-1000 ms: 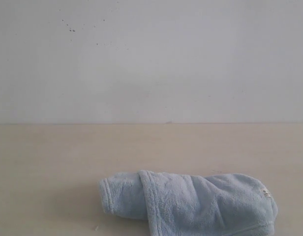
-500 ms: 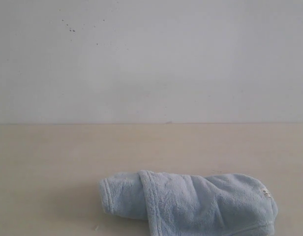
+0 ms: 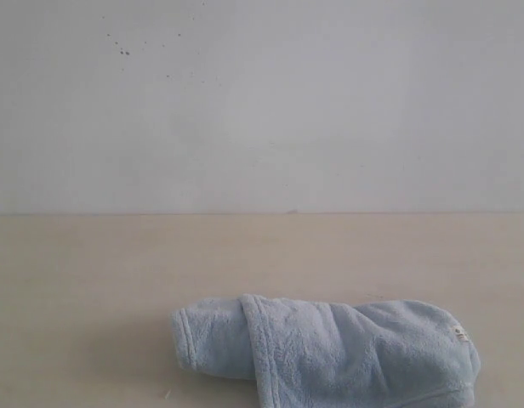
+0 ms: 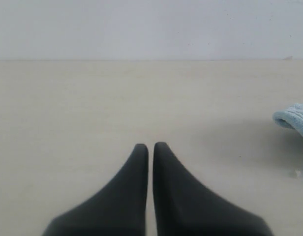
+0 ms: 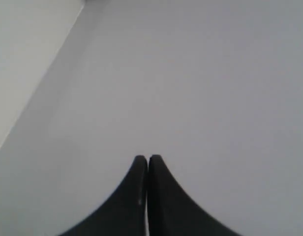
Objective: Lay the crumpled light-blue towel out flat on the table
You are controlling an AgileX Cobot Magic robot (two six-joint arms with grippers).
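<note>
Loosely rolled, fluffy towel (image 3: 330,353) lies on smooth table (image 3: 92,280); left pincer (image 4: 150,146) and right pincer (image 5: 144,158) closed, empty.

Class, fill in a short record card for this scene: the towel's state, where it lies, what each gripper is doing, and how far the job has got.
towel: light-blue, bunched into a folded roll, small white tag near one end
location: on the table, at the exterior view's lower edge, right of centre
left gripper: shut, empty, over bare table, apart from the towel
right gripper: shut, empty, facing only a plain pale surface
progress: not yet spread; neither gripper touches the towel
</note>
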